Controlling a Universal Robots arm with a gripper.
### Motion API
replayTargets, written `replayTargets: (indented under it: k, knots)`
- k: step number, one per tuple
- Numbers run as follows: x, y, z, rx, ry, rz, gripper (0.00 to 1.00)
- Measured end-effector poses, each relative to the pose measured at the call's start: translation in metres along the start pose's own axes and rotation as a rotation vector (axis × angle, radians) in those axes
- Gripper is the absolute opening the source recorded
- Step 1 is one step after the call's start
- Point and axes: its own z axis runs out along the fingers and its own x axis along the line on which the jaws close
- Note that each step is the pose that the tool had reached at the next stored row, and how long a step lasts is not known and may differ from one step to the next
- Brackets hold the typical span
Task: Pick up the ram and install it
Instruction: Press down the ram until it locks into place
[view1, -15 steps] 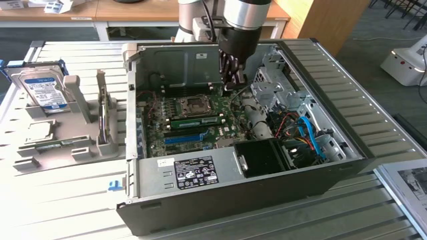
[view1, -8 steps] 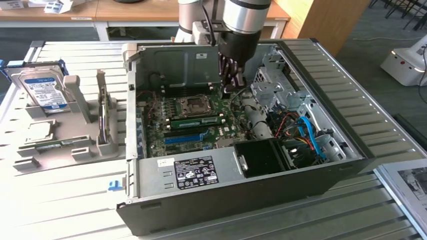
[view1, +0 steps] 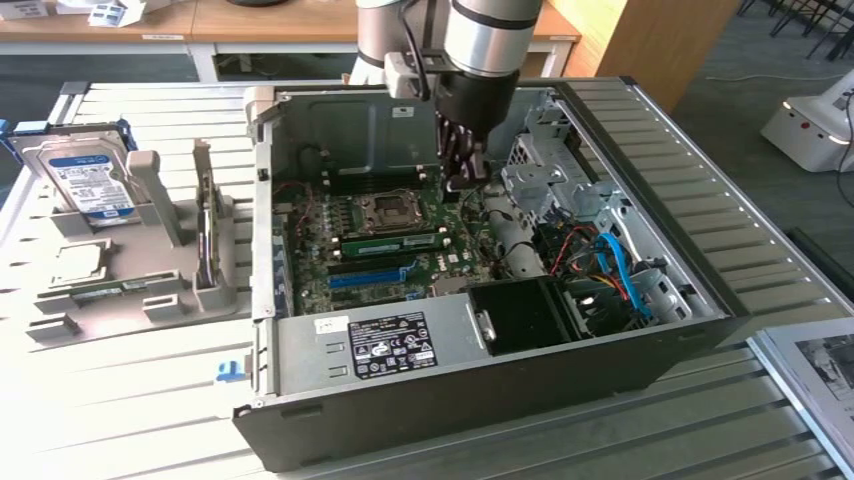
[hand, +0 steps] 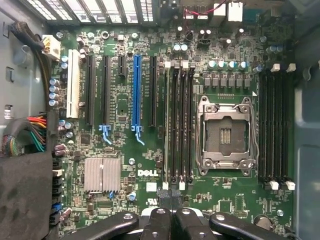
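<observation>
The claw (view1: 461, 185), fingers pressed together with nothing pinched, hangs inside the open computer case (view1: 694, 300). The ram (view1: 390, 243) stands edge-up in a motherboard slot below the claw, beside the processor socket (hand: 224, 136), its long axis running straight away from the fingertips.

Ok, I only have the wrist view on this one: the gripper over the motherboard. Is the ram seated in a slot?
Observer: Yes. In the exterior view a green ram stands in a slot between the processor socket and the blue slot.
Operator: Where is the gripper?
Observer: The gripper hangs inside the case, near the stick's end toward the exterior view's right. I cannot tell if they touch.
Operator: Anything outside the case?
Observer: A hard drive stands in a grey holder at the exterior view's left.
</observation>
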Motion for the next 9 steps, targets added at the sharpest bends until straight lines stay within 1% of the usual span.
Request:
replayTargets:
  k: [9]
  knots:
    - [-0.0001, -0.0003, 0.0095, 0.0000, 0.0000, 0.000, 0.10]
